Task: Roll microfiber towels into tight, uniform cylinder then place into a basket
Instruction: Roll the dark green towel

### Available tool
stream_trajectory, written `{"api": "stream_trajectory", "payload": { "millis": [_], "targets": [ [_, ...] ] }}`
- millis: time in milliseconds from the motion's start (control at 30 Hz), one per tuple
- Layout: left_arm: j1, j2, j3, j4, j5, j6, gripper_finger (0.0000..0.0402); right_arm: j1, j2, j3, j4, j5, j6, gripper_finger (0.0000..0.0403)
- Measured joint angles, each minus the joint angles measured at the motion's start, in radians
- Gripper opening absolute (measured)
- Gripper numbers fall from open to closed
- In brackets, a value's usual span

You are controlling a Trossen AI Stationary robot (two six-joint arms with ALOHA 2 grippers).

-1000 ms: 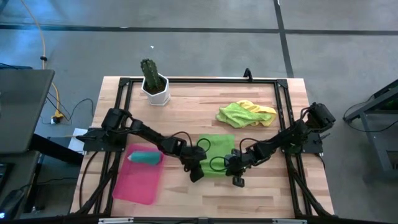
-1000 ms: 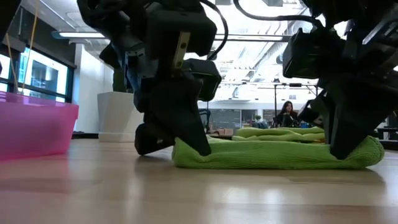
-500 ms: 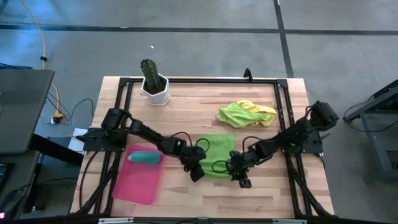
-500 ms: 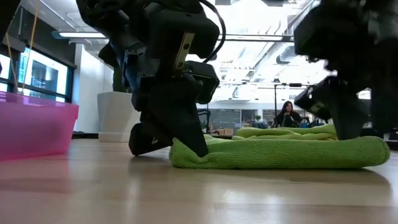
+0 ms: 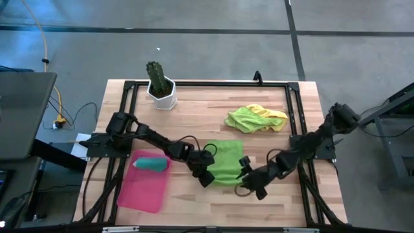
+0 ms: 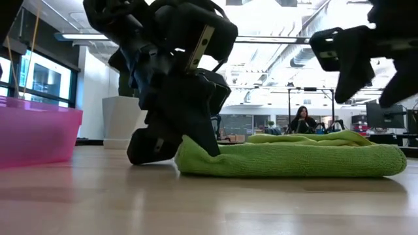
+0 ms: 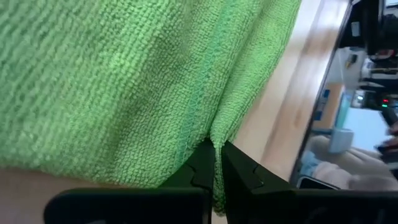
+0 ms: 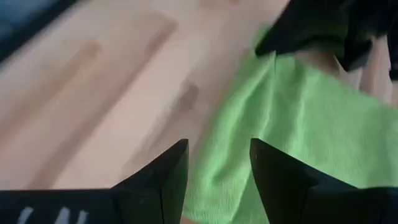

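While the left gripper (image 5: 206,177) pinches the green towel (image 5: 225,162) at its 7 o'clock corner, the towel lies mid-table.
Right gripper (image 5: 249,182), jaws apart and empty, hangs off its 5 o'clock corner, long axis running 9 to 3.

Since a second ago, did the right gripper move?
Yes. The right gripper has let go of the green towel, opened, and lifted up, staying near the towel's corner.
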Motion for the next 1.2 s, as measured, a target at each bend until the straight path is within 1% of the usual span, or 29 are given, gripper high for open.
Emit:
{"api": "stream_trajectory", "payload": {
  "millis": [267, 400, 500, 600, 667, 733, 867, 900, 967, 1033, 1100, 1200],
  "targets": [
    [0.026, 0.0, 0.0, 0.003, 0.055, -0.018, 0.0005, 0.108, 0.139, 0.001, 0.036, 0.196, 0.054, 0.0165],
    [0.025, 0.0, 0.0, 0.003, 0.059, -0.033, 0.0005, 0.13, 0.186, 0.001, 0.036, 0.282, 0.067, 0.0165],
    [0.023, 0.0, 0.0, 0.003, 0.063, -0.047, 0.0005, 0.13, 0.212, 0.001, 0.034, 0.332, 0.137, 0.0165],
    [0.023, 0.0, 0.0, 0.003, 0.063, -0.05, 0.0005, 0.123, 0.229, 0.001, 0.031, 0.301, 0.217, 0.0153],
    [0.023, 0.0, 0.0, 0.003, 0.062, -0.058, 0.0005, 0.122, 0.234, 0.002, 0.031, 0.271, 0.261, 0.0132],
    [0.023, 0.0, 0.0, 0.003, 0.061, -0.059, 0.0005, 0.122, 0.235, 0.002, 0.027, 0.259, 0.305, 0.0101],
    [0.023, 0.0, 0.001, 0.003, 0.058, -0.062, 0.0005, 0.122, 0.235, 0.003, 0.023, 0.236, 0.398, 0.0023],
    [0.023, 0.0, 0.001, 0.004, 0.059, -0.069, 0.0005, 0.121, 0.235, 0.003, 0.022, 0.223, 0.415, 0.0013],
    [0.023, 0.0, 0.001, 0.006, 0.059, -0.088, 0.0005, 0.11, 0.232, 0.004, 0.021, 0.182, 0.466, 0.0013],
    [0.023, 0.0, 0.001, 0.009, 0.074, -0.112, 0.0005, 0.097, 0.23, 0.004, 0.02, 0.144, 0.563, 0.002],
    [0.023, 0.0, 0.001, 0.009, 0.104, -0.135, 0.0008, 0.076, 0.225, 0.006, 0.025, 0.069, 0.66, 0.0019],
    [0.019, 0.0, 0.002, 0.01, 0.112, -0.183, 0.0014, 0.036, 0.217, 0.005, 0.026, -0.034, 0.783, 0.0006]
  ]
}}
